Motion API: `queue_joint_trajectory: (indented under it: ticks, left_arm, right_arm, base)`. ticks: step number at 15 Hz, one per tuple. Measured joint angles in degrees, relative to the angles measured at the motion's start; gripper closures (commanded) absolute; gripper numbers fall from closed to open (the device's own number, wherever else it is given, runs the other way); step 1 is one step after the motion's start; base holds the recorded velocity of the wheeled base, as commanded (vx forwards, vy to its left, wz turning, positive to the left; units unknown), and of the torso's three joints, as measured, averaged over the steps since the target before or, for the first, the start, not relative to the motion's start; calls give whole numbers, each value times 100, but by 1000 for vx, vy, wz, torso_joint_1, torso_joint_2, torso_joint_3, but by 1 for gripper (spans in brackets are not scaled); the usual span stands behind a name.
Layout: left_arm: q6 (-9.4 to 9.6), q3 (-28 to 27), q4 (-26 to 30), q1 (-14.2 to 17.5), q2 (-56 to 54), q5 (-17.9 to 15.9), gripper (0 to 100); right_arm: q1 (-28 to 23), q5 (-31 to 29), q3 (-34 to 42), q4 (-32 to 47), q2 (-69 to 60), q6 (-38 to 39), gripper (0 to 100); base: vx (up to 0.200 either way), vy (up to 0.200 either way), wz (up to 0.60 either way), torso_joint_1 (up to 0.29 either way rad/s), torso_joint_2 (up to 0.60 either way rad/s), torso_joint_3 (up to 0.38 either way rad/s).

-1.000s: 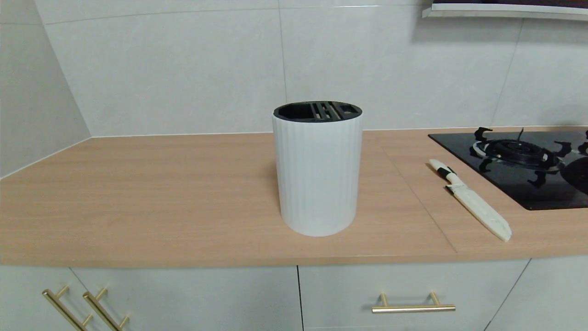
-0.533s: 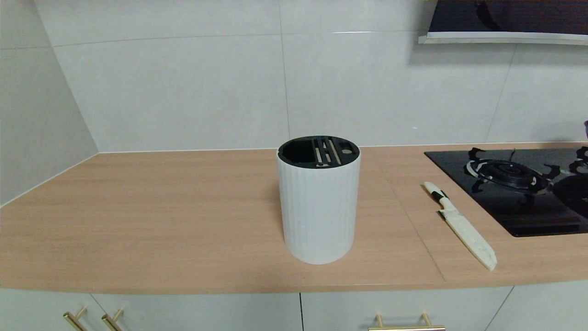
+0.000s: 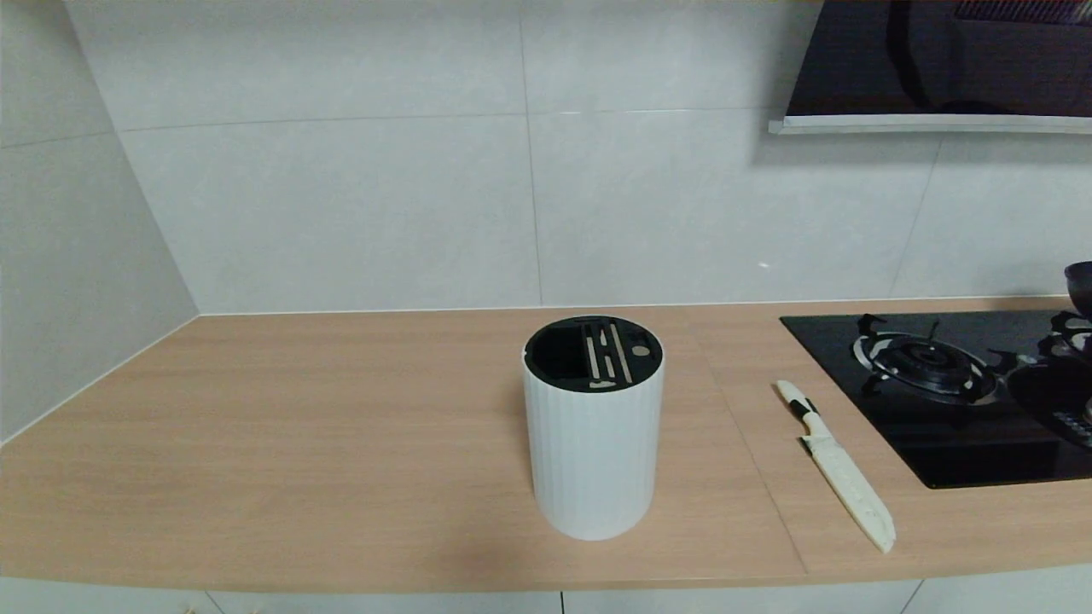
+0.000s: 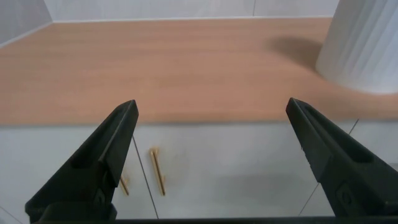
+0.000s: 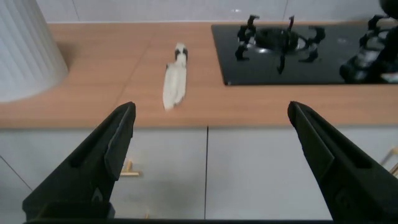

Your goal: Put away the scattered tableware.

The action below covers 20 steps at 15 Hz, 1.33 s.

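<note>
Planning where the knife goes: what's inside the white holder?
The white holder has a black insert with one wide compartment, narrow slots and a small round hole. Nothing sticks out; the depths are hidden.

head: high, looking down at counter [image 3: 341, 443] | wrists: low, off counter edge, facing wall [image 3: 341, 213] | all share holder [image 3: 593, 443]

knife [image 5: 175, 78] on countertop [image 5: 112, 68] between white holder [image 5: 25, 50] and stove [image 5: 280, 70]
</note>
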State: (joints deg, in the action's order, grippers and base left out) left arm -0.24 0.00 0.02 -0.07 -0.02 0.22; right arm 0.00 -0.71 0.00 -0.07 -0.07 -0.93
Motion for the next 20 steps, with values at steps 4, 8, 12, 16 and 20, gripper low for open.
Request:
queue_joint_trajectory:
  ticks: [4,8,12,16,20]
  left_arm:
    - [2,0,-2,-2,0,0,0]
    - [2,0,-2,0,0,2,0]
    - [0,0,-2,-2,0,0,0]
    - [0,0,-2,-2,0,0,0]
    - [0,0,-2,0,0,0,0]
  right_arm:
    - [0,0,0,-2,0,-2,0]
    - [-2,2,0,0,0,0,0]
    - [0,0,0,0,0,-2,0]
    - [0,2,0,-4,7,0,0]
    - [0,-22,0,-6,7,17,0]
  base:
    - [0,0,0,279,-587,-321]
    - [0,0,0,240,-508,-269]
    - [0,0,0,126,-270,-140]
    - [0,0,0,0,0,0]
    - [0,0,0,0,0,0]
